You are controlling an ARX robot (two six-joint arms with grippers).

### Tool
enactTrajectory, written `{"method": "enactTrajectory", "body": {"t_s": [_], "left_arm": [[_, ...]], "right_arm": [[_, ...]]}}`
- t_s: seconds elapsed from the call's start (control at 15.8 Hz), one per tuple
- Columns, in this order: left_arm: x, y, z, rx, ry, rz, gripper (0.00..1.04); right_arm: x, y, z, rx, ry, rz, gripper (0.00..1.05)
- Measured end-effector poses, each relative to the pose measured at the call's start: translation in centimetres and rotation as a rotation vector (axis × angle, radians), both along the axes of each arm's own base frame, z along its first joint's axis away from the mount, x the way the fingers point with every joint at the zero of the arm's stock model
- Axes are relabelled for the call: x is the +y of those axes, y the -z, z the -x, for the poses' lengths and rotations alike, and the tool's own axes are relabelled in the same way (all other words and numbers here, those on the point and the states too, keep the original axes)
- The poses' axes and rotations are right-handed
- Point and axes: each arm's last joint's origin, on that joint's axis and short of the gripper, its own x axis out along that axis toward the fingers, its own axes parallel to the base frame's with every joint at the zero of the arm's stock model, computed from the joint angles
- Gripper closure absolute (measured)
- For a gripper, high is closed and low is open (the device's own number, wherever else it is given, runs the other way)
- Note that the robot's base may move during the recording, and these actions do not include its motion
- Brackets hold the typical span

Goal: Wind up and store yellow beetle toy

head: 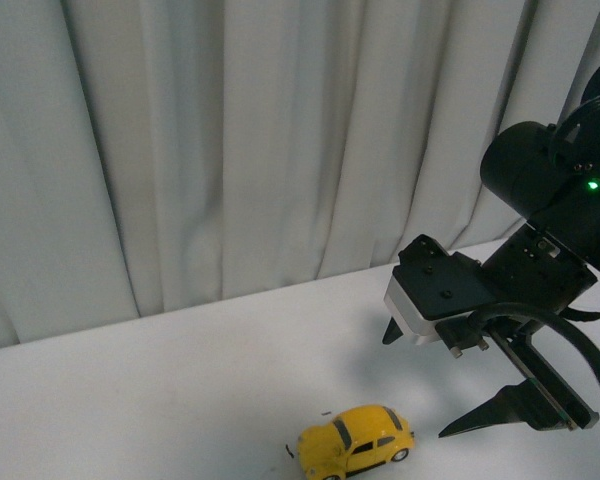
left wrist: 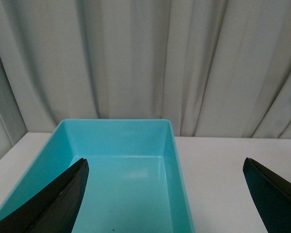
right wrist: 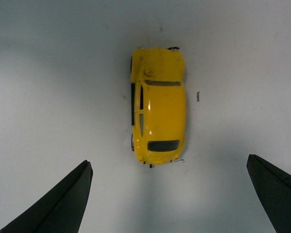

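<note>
1. The yellow beetle toy [head: 355, 440] stands on its wheels on the white table [head: 130, 400], lowest in the front view and a little right of the middle; its length runs across that view, slightly angled; the right wrist view shows it from above, roof and both dark windows in sight, nothing touching it.
2. A tiny dark speck [right wrist: 198, 96] lies on the table just beside the toy.
3. The right gripper [head: 413, 388] hangs above the table to the right of the toy, near it but apart from it; its jaws stand wide apart and hold nothing; in its own wrist view the two black fingers [right wrist: 63, 204] frame the toy, which lies beyond their tips, about midway between them.
4. A small green light [head: 591, 184] glows on the black housing of the right arm.
5. The left gripper [left wrist: 165, 162] shows only in its own wrist view; its jaws are likewise spread wide, with nothing between them.
6. Beyond the left fingertips sits a turquoise bin [left wrist: 116, 121], rectangular and open-topped, resting on the white table.
7. A pale pleated curtain [head: 230, 150] closes off the scene behind the table in the front and left wrist views.
</note>
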Motion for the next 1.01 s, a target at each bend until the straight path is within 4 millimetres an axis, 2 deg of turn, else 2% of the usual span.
{"method": "enactTrajectory", "body": {"t_s": [0.19,0.51,0.82,1.01], "left_arm": [[0.0,0.0,0.0,0.0,0.0,0.0,0.07],[0.0,0.0,0.0,0.0,0.0,0.0,0.07],[0.0,0.0,0.0,0.0,0.0,0.0,0.07],[0.0,0.0,0.0,0.0,0.0,0.0,0.07]], "right_arm": [[0.4,1.4,-0.6,0.025,-0.022,0.026,0.07],[2.5,3.4,-2.9,0.032,-0.098,0.052,0.07],[4.9,4.9,-3.2,0.063,-0.168,0.086,0.07],[5.5,5.6,-3.3,0.067,-0.187,0.111,0.07]]}}
